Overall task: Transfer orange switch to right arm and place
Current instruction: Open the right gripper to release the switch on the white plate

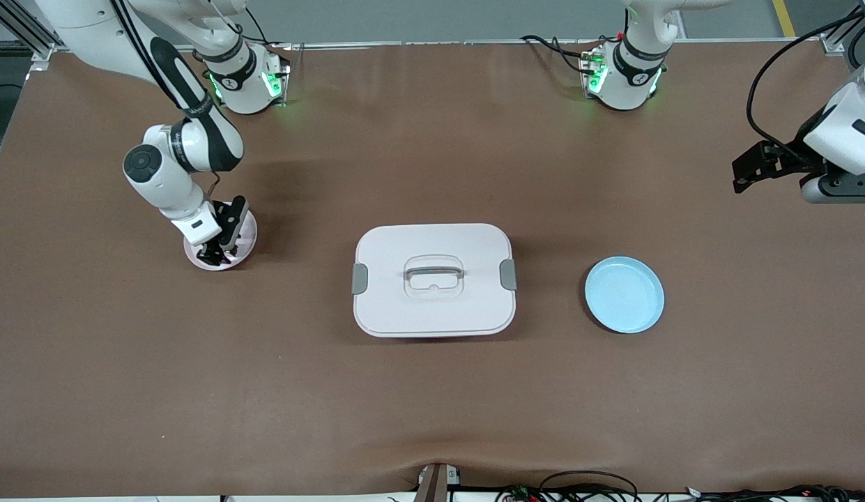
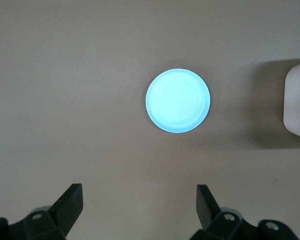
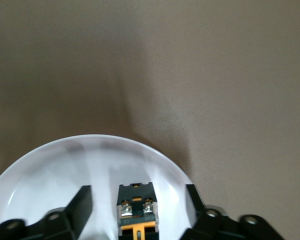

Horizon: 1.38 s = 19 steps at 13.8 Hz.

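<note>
- lowest in the front view's middle band you had the white lidded box [image 1: 433, 280], shut, with grey clips at both ends and a handle set into its lid. nothing touched it.
- beside it, toward the left arm's end of the table and at the picture's lower right of centre, you had the light blue plate [image 1: 624, 294], bare. it also showed in the middle of the left wrist view.
- at the left of the front view, a little farther from the camera than the box, you had the white dish [image 1: 245, 237] at the right arm's end of the table. the right gripper [image 1: 219, 251] was down in it.
- the right wrist view showed you the orange switch [image 3: 135, 210] lying in the white dish, between the two fingers, with a gap on each side. so the jaws stood released, touching nothing.
- at the right edge, upper part, you had the left gripper [image 1: 740, 183] up over bare table, well apart from the blue plate. its jaws were spread wide and held nothing. that arm waited.
- my judgement for you: the hand-over was done and the switch was set down in the dish. what was left was for the right arm to lift clear.
</note>
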### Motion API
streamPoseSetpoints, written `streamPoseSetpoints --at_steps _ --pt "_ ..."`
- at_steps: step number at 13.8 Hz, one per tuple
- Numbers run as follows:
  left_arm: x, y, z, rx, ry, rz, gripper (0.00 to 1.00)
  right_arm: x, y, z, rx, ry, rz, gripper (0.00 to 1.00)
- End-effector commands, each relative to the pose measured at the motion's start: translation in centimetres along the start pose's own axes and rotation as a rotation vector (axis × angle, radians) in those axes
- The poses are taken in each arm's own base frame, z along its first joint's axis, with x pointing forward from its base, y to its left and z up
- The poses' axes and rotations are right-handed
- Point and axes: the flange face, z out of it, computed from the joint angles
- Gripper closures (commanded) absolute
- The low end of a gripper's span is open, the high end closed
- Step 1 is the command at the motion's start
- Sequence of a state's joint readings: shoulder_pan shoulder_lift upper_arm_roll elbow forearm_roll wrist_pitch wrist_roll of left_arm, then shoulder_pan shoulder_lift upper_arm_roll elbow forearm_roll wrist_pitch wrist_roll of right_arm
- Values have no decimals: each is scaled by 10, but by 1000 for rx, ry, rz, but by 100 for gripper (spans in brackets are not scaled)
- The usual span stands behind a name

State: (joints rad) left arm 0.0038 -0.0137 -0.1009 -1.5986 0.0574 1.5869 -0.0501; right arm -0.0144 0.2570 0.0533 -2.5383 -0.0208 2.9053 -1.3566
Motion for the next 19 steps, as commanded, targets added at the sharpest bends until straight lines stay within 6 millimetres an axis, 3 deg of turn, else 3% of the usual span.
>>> streamPoseSetpoints --at_steps 1,4,8,10,13,15,17,19 --pt "-3 1 -7 -15 25 9 0 3 9 -6 27 -10 7 0" --pt "-3 4 -7 -17 33 15 0 6 38 -37 92 -30 13 0" --pt "-3 13 -11 -18 47 16 0 7 102 -125 260 -79 36 0" --pt "-3 13 -11 -18 47 15 0 -4 127 -172 304 -99 79 0" --pt "-4 10 -13 -18 50 10 0 -26 144 -216 333 -116 178 0" --pt "-4 10 -14 -16 53 10 0 -37 146 -243 342 -145 338 0" --pt "-4 9 -14 -16 53 8 0 -35 140 -270 319 -186 571 0" --pt "-3 9 -13 -16 51 8 0 -17 135 -282 282 -229 825 0"
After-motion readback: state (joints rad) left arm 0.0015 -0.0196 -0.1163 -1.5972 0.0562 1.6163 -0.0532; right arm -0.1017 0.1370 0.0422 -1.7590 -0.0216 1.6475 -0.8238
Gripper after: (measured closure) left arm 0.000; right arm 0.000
